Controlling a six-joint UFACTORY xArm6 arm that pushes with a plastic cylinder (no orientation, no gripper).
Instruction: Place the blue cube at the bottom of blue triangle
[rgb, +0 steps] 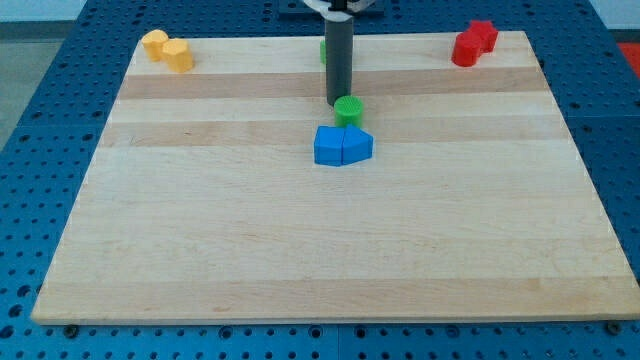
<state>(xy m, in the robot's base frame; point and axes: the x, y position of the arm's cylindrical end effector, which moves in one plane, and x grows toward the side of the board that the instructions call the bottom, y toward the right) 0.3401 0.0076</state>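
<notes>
Two blue blocks sit touching side by side near the board's middle. The left one (328, 146) looks like the blue cube and the right one (358, 145) like the blue triangle, though the shapes are hard to tell apart. A green cylinder (348, 109) stands just above them, touching the right blue block. My tip (335, 104) is at the green cylinder's left side, just above the blue blocks, with the rod rising to the view's top.
Two yellow blocks (167, 50) sit at the top left corner. Two red blocks (473, 43) sit at the top right. Another green block (324, 49) is mostly hidden behind the rod at the top. The wooden board (300, 260) rests on a blue pegboard.
</notes>
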